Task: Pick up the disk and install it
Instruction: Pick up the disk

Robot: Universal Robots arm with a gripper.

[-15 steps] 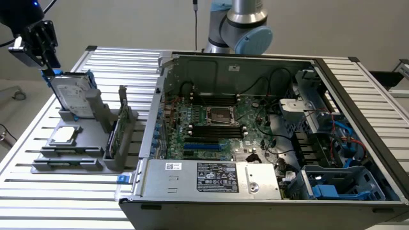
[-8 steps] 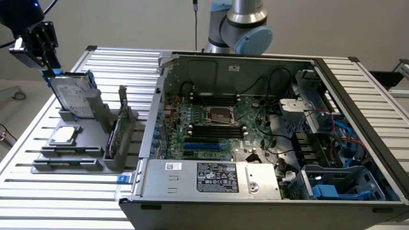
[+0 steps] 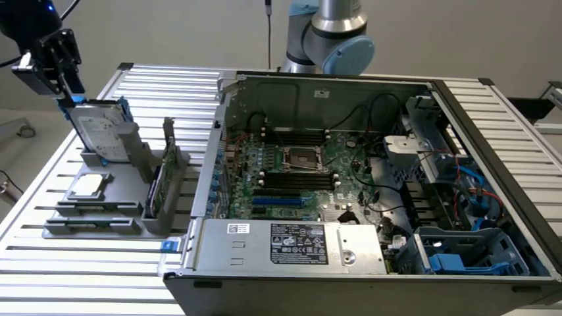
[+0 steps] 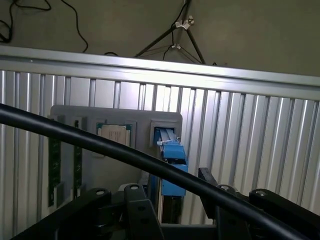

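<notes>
Slatted metal surface (image 3: 88, 276): disk (image 3: 97, 131) upright in grey holder (image 3: 131, 168), exterior view's left; pale label unreadable. Tool (image 3: 68, 92) spread wide over its blue handle, gripping nothing.

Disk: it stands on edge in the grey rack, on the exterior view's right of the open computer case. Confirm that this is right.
Wrong on one count: the side. The disk stands on edge in the grey rack on the exterior view's left of the open computer case, not its right. The exterior view shows it.
</notes>
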